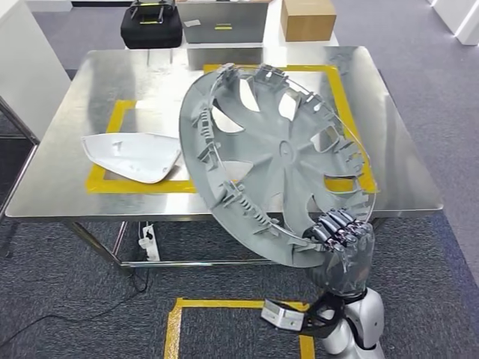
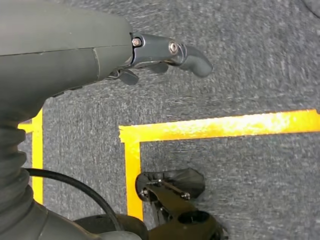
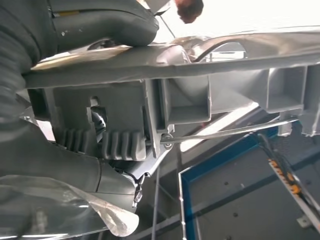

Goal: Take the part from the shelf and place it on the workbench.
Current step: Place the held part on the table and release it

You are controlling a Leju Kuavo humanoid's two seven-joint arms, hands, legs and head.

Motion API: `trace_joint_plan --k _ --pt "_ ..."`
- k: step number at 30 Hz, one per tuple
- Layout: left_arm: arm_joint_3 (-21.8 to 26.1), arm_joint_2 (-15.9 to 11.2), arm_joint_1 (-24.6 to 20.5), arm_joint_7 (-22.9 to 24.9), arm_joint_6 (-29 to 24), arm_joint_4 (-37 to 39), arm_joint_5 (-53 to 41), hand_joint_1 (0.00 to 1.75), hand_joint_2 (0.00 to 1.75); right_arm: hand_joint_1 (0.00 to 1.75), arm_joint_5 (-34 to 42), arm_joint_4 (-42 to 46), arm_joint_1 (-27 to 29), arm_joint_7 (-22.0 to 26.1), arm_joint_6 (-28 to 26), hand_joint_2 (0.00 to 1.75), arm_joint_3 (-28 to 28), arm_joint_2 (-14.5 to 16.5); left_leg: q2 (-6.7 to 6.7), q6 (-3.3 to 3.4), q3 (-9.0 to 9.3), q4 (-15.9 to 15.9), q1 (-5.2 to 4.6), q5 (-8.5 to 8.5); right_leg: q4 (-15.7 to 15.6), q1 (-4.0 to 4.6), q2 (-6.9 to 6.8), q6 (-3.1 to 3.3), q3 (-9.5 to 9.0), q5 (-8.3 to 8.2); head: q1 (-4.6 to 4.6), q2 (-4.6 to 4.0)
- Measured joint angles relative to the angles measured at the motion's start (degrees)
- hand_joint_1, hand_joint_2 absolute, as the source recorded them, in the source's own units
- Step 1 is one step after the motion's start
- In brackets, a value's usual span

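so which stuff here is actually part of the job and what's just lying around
Part of the job:
- grey wheel cover, gripped at its lower rim by the right hand
- steel workbench with yellow tape outlines

Just lying about:
- white curved panel on the workbench
- black case, cardboard box and metal box behind the bench

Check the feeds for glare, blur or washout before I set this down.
Head view: sharp, with soft ceiling glare on the steel workbench. Left wrist view: yellow floor tape slightly smeared. Right wrist view: background blown white behind the grey plastic wheel cover, its rim shiny.
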State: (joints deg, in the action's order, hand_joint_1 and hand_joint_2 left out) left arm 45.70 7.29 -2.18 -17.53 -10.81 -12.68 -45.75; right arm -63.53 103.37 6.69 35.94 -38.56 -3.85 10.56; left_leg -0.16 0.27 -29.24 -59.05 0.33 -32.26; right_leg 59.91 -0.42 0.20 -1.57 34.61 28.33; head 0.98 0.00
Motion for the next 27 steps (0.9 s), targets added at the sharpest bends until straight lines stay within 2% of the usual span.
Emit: trace_joint_plan --k 2,3,5,6,7,8,10,11,12,15,17,19,21,22,23,25,26,27 --pt "-0.05 -0.05 -0.21 0.15 0.01 0.0 -0.82 0.0 1.75 1.75 -1.49 -1.85 -2.4 -1.67 0.0 1.75 -0.07 -0.3 0.01 -0.53 -0.73 -2.1 0.05 -1.3 -0.51 -0.24 -0.06 0.62 -0.54 0.04 -0.11 0.0" --pt "-0.1 -0.09 -0.27 0.22 0.01 0.0 -1.25 0.0 1.75 1.75 -2.43 -2.98 -3.71 -2.7 0.0 1.75 -0.19 -0.52 0.0 -0.77 -2.14 -4.9 0.09 -2.62 -0.73 -0.36 -0.12 0.9 -0.86 0.12 -0.17 0.0" --pt "-0.23 -0.12 -0.29 0.23 0.05 0.0 -2.03 0.0 1.75 1.75 -4.24 -5.4 -6.24 -4.89 0.0 1.75 -0.65 -1.17 0.0 -1.06 -6.65 -12.65 0.16 -5.26 -0.81 -0.33 -0.13 1.27 -1.25 0.44 -0.2 0.0" --pt "-0.33 -0.15 -0.27 0.28 0.11 0.0 -2.37 0.0 1.75 1.75 -5.08 -6.73 -7.49 -6.02 0.0 1.75 -0.98 -1.57 0.0 -1.12 -8.72 -15.56 0.19 -5.6 -0.81 -0.3 -0.08 1.36 -1.47 0.64 -0.21 0.0" --pt "-0.45 -0.19 -0.26 0.37 0.22 0.0 -2.77 0.0 1.75 1.75 -5.86 -8.29 -8.89 -7.3 0.0 1.75 -1.41 -2.04 0.0 -1.09 -10.0 -16.64 0.2 -4.74 -0.81 -0.28 0.02 1.39 -1.77 0.87 -0.19 0.0" --pt "-0.6 -0.25 -0.3 0.49 0.39 0.0 -3.18 0.0 1.75 1.75 -6.63 -10.11 -10.6 -8.8 0.01 1.75 -1.94 -2.56 0.0 -0.98 -10.28 -15.49 0.19 -2.65 -0.8 -0.26 0.14 1.38 -2.16 1.12 -0.21 0.0" --pt "-1.09 -0.38 -0.66 0.87 0.96 0.0 -4.25 0.0 1.75 1.75 -8.52 -14.91 -14.83 -12.88 0.02 1.75 -3.37 -3.8 0.0 -0.48 -8.63 -8.72 0.1 3.02 -0.83 -0.25 0.34 1.2 -3.0 1.67 -0.18 0.0" --pt "-1.4 -0.43 -0.97 1.02 1.34 0.0 -4.78 0.0 1.75 1.75 -10.11 -17.66 -17.28 -15.33 0.03 1.75 -4.19 -4.47 0.0 -0.21 -7.7 -5.52 -0.03 4.99 -0.79 -0.15 0.42 1.01 -3.2 1.89 -0.21 0.0" --pt "-1.75 -0.44 -1.4 1.11 1.79 0.0 -5.29 0.0 1.75 1.75 -12.2 -20.5 -19.9 -17.91 0.03 1.75 -5.06 -5.16 0.0 0.05 -7.06 -3.19 -0.17 5.82 -0.76 -0.1 0.45 0.72 -3.12 1.98 -0.23 0.0" --pt "-2.83 -0.3 -2.9 1.11 2.83 0.0 -6.31 0.0 1.75 1.75 -19.31 -29.73 -28.57 -24.64 0.15 1.75 -8.1 -7.57 -0.06 0.64 -6.76 -1.16 -0.33 5.54 -1.03 -0.08 0.42 -0.31 -2.39 1.75 -0.28 0.0" --pt "-3.49 -0.11 -3.76 1.15 2.74 -0.01 -6.74 0.0 1.75 1.75 -21.71 -36.67 -34.35 -27.67 0.41 1.75 -10.52 -9.23 -0.07 1.2 -6.48 -0.45 -0.02 5.87 0.05 -0.1 0.26 -0.87 -1.54 2.54 -0.17 0.0" --pt "-4.04 0.06 -4.48 1.34 2.2 -0.02 -7.24 0.0 1.75 1.75 -23.06 -43.28 -39.37 -30.01 0.9 1.75 -12.74 -10.57 -0.07 1.66 -6.22 -0.05 0.19 6.0 5.63 -0.18 0.14 -1.31 1.48 5.03 0.0 0.0" --pt "-4.6 0.24 -4.86 1.71 1.73 -0.02 -7.79 0.0 1.75 1.75 -24.78 -49.42 -43.56 -32.56 1.87 1.75 -15.08 -11.6 -0.08 1.85 -6.17 -0.06 0.2 5.88 13.2 -0.26 0.11 -1.63 5.87 7.24 0.07 0.0" --pt "-4.88 0.34 -4.92 1.91 1.62 -0.02 -8.02 0.0 1.75 1.75 -25.49 -52.16 -45.27 -33.69 2.41 1.75 -16.38 -12.04 -0.1 1.88 -6.07 -0.07 0.22 5.78 15.02 -0.28 0.1 -1.74 7.33 7.02 0.06 0.0" --pt "-5.13 0.41 -4.96 2.05 1.55 -0.02 -8.17 0.0 1.75 1.75 -25.96 -54.6 -46.73 -34.54 2.87 1.75 -17.63 -12.47 -0.18 1.85 -5.92 -0.1 0.26 5.64 14.53 -0.31 0.06 -1.78 7.7 5.55 0.08 0.0" --pt "-5.51 0.57 -5.0 2.16 1.5 -0.02 -8.29 0.0 1.75 1.75 -26.31 -58.2 -48.69 -35.24 3.32 1.75 -19.47 -13.17 -0.47 1.58 -5.47 -0.22 0.35 5.19 7.75 -0.35 -0.11 -1.72 5.49 0.57 0.1 0.0" --pt "-5.66 0.61 -5.05 2.16 1.44 -0.02 -8.31 0.0 1.75 1.75 -26.35 -59.62 -49.47 -35.45 3.45 1.75 -20.1 -13.43 -0.62 1.33 -5.4 -0.38 0.26 4.96 4.18 -0.28 -0.2 -1.63 3.93 -1.28 0.1 0.0" --pt "-5.77 0.63 -5.09 2.16 1.34 -0.02 -8.32 0.0 1.75 1.75 -26.38 -60.95 -50.27 -35.79 3.65 1.75 -20.78 -13.6 -0.72 1.09 -5.52 -0.55 0.17 4.81 1.41 -0.23 -0.25 -1.42 2.68 -2.05 0.15 0.0"
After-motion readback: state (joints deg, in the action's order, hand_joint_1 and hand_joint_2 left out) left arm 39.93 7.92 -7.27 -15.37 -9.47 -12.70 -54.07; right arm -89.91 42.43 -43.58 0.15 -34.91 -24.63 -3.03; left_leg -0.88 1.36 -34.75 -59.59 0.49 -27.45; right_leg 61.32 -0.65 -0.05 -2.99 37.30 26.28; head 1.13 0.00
